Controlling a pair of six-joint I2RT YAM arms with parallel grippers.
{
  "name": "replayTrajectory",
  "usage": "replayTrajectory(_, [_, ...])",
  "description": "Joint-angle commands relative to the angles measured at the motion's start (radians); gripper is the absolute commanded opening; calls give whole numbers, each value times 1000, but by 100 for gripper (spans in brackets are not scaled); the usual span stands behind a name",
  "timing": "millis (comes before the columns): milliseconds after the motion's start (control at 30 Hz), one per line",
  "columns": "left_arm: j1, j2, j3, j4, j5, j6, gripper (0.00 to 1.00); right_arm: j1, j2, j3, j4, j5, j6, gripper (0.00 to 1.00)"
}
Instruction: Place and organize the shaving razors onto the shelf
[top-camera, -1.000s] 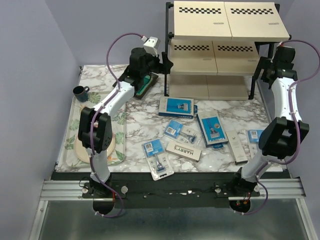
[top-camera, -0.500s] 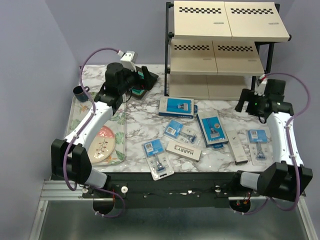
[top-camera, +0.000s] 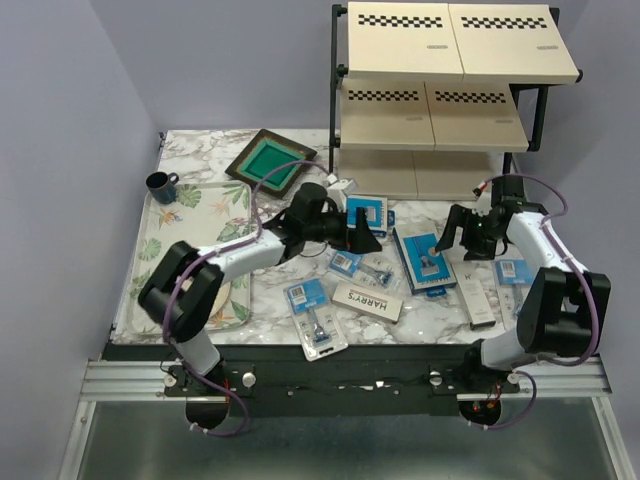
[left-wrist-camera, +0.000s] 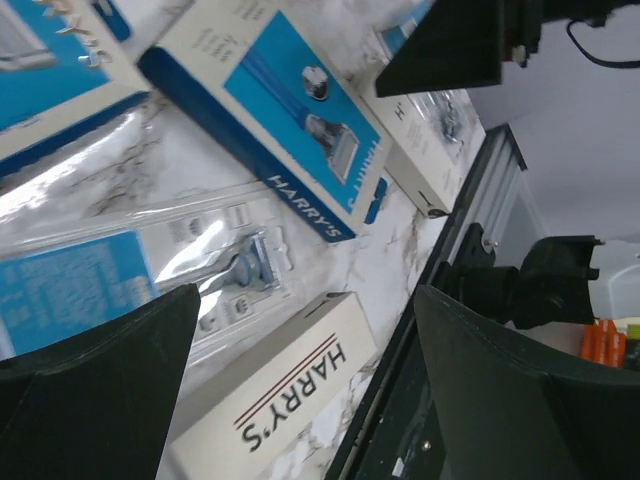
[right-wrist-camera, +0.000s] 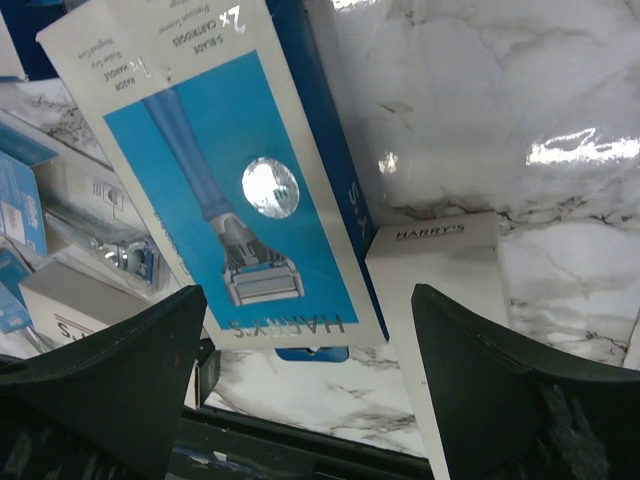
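All 7 shaving razors (top-camera: 425, 260) lie flat on the marble table (top-camera: 203, 150) in front of the shelf (top-camera: 440, 100), and none sits on its 3 boards yet. The left gripper (left-wrist-camera: 305, 300) hangs spread wide and empty above a clear blister pack (left-wrist-camera: 235, 270), with a white HARRY'S box (left-wrist-camera: 290, 385) just beside it. The right gripper (right-wrist-camera: 310, 300), equally released, hovers over a dark-blue box (right-wrist-camera: 230, 180) next to a long white box (right-wrist-camera: 440, 265). The packs are crowded, possibly overlapping, so closing fingers could pinch 2 at once or skid a flat box away. Both arms reach mid-table and could clash.
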Motion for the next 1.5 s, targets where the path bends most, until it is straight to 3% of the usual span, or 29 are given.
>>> replayTrajectory(0, [-67, 180, 114, 138, 55, -100, 96, 23, 63, 34, 79, -23, 34, 91])
replayTrajectory(167, [-136, 333, 212, 207, 16, -214, 94, 32, 79, 8, 95, 5, 85, 90])
replayTrajectory(433, [-210, 547, 394, 92, -86, -285, 88, 31, 41, -76, 78, 66, 145, 89])
replayTrajectory(633, [-219, 584, 431, -26, -162, -311, 73, 32, -109, -62, -57, 80, 173, 88])
replayTrajectory(833, [-214, 617, 439, -18, -163, -328, 66, 31, -202, -180, -141, -124, 174, 76])
replayTrajectory(900, [-213, 645, 486, -40, -166, -303, 58, 31, -222, -234, -131, -170, 199, 72])
replayTrajectory(1000, [-211, 674, 543, -104, -208, -306, 44, 21, -201, -286, -134, -159, 211, 70])
replayTrajectory(1200, [-200, 674, 527, -88, -214, -341, 34, 12, -147, -312, -105, -156, 208, 71])
replayTrajectory(1467, [-183, 640, 487, -86, -211, -351, 31, 11, -76, -341, 24, -148, 285, 63])
